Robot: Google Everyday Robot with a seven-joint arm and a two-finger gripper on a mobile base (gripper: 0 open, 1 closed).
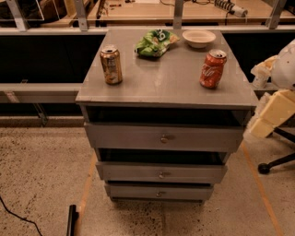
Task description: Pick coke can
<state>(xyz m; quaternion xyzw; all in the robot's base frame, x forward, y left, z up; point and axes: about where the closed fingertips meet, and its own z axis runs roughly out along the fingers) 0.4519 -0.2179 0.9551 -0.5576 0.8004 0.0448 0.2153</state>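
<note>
The coke can (212, 69), red-orange with white script and a silver top, stands upright near the right edge of the grey drawer cabinet's top (166, 83). A gold-brown can (111, 64) stands upright at the left of the same top. My arm shows as white and cream parts at the right edge of the view, with the gripper (262, 73) beside the cabinet, to the right of the coke can and apart from it. It holds nothing that I can see.
A green chip bag (154, 42) and a white bowl (198, 38) lie at the back of the top. The cabinet has three drawers (163, 138). A wooden bench (184, 11) runs behind. A chair base (276, 163) stands on the floor at right.
</note>
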